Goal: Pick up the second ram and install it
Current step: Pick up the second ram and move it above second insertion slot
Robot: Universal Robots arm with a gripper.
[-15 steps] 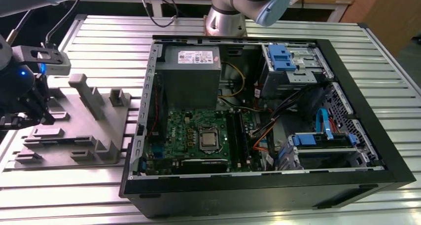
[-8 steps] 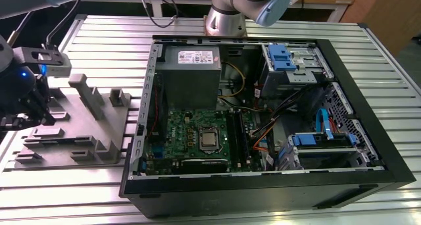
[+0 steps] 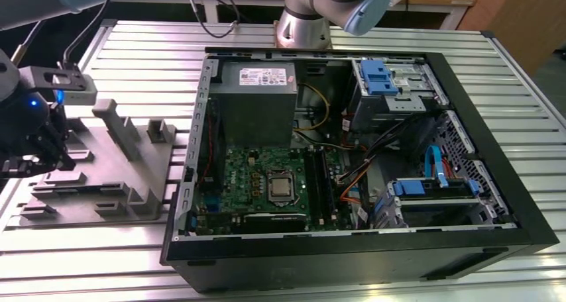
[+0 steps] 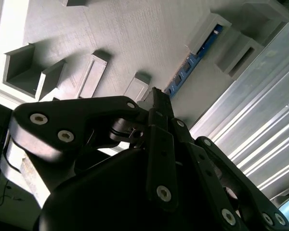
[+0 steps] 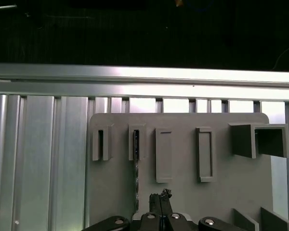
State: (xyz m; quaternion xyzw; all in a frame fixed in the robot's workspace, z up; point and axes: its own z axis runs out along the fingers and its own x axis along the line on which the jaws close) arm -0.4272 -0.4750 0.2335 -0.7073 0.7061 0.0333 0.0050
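The slatted metal tabletop [image 3: 89, 262] lies under the gripper [image 5: 160, 196] and carries everything else. Well away from the gripper, toward the exterior view's right, an open black computer case [image 3: 354, 265] lies on its side. Inside it are a grey power supply [image 3: 256, 97] and a green motherboard [image 3: 256, 176], and further from the gripper are blue-tabbed drive cages [image 3: 389, 80].

Directly beneath the gripper is a flat grey fixture plate [image 5: 183, 192] with raised blocks and slotted holders. The gripper hangs above this plate, apart from its surface, at the end of the plate farthest from the case.

In both wrist views the two black fingers [image 4: 156, 103] meet at their tips. They are pressed together with nothing between them.

The second ram [image 5: 136, 154] is a thin dark blue-green strip standing on its long edge in one of the plate's narrow slotted holders. One end is tucked between the holder's grey walls, and the rest runs along the plate toward the gripper. In the second wrist view its blue edge [image 4: 189, 65] shows just past the fingertips. It lies near the gripper and a little to one side of the closed tips, not touching them.
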